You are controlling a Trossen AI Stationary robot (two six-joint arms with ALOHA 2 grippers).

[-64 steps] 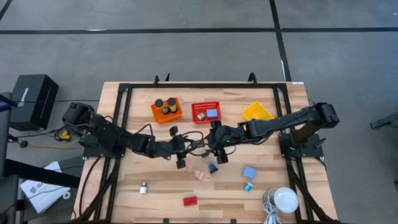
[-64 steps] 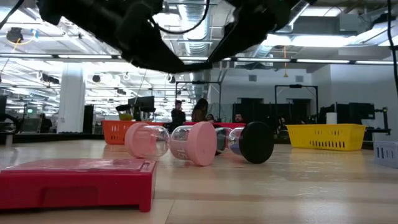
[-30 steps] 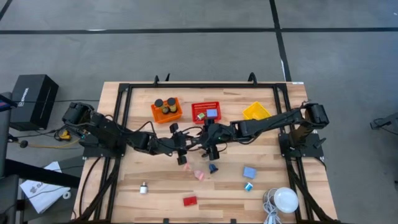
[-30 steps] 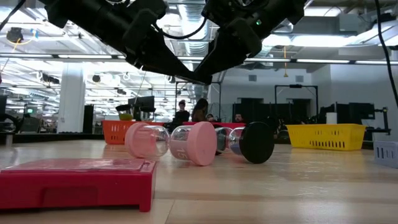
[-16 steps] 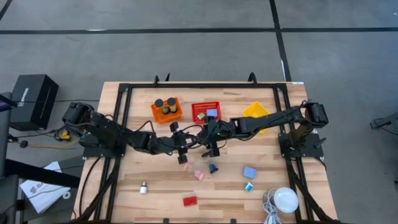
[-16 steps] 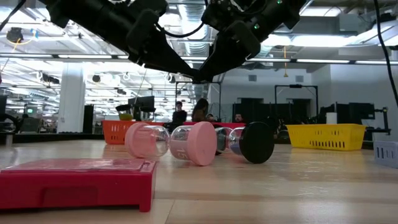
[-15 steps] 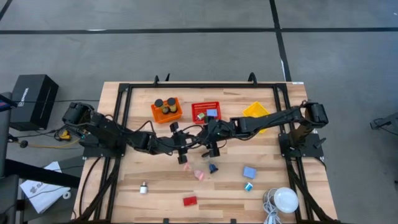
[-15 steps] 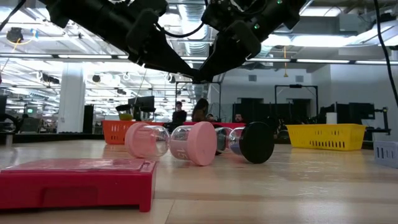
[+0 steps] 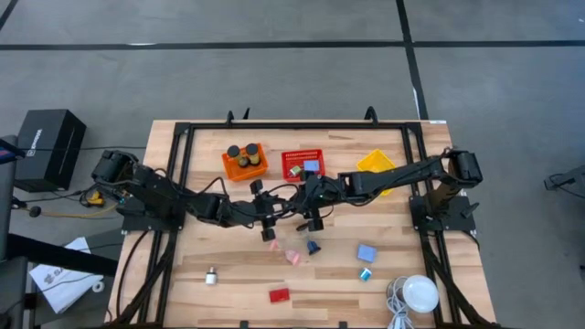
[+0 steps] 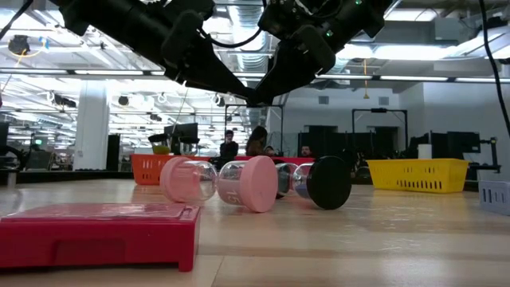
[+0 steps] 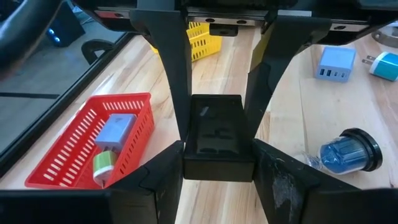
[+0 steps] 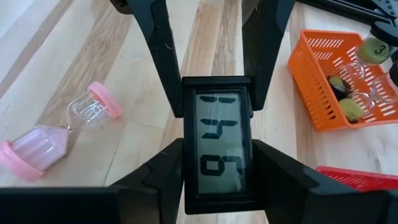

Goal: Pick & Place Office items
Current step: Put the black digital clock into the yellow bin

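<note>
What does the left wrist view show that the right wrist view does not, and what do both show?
Only the left wrist view: a yellow mesh basket, a white-and-blue charger block and a blue sand timer with a black cap.
Only the right wrist view: a pink sand timer, an orange mesh basket and the device's lit digits.
Both: the black rectangular device, gripped by the left gripper and the right gripper, and the red mesh basket.

We look straight down, level across the table [image 9: 201,292], and closely past each wrist; all share the tabletop.

Black digital timer [image 12: 217,143], gripped midair.
</note>
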